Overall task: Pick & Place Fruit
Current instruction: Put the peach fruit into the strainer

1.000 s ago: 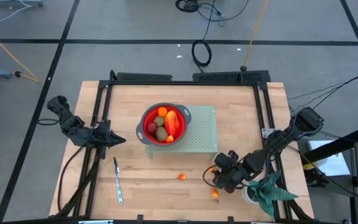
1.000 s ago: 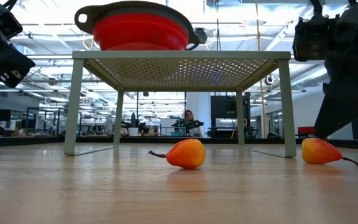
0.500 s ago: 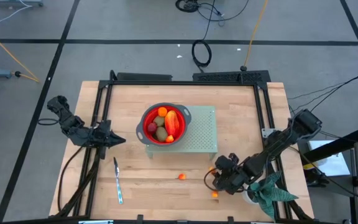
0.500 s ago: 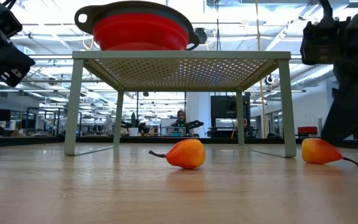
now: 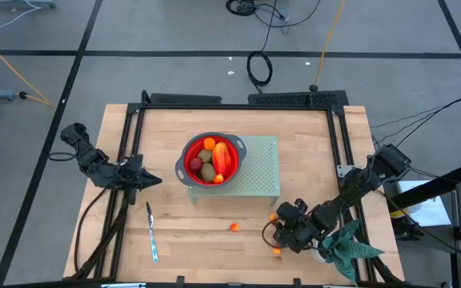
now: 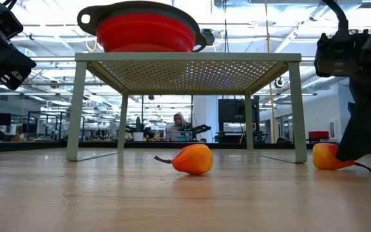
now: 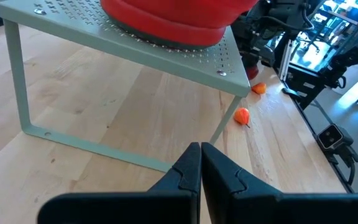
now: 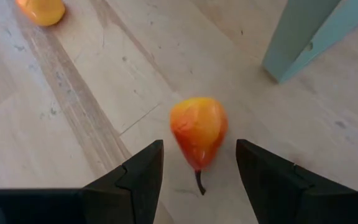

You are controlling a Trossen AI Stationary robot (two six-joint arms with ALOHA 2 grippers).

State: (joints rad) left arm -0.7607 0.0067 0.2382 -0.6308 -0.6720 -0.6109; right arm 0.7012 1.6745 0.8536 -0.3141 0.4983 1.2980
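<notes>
right gripper (image 8: 197,163) is held apart, straddling the small orange-yellow toy pear (image 8: 197,130) on the wooden table (image 5: 206,240), lined up for a grasp; left gripper (image 7: 200,165) is parked shut beside the green perforated metal stand (image 7: 129,43).

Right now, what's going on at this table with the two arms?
The right end effector is open, its fingers either side of a small orange pear lying on the table, not yet gripping it. Two more orange fruits lie on the wood nearby. A red bowl on the green rack already holds several pieces. The left end effector waits shut beside the rack, above the knife.
</notes>
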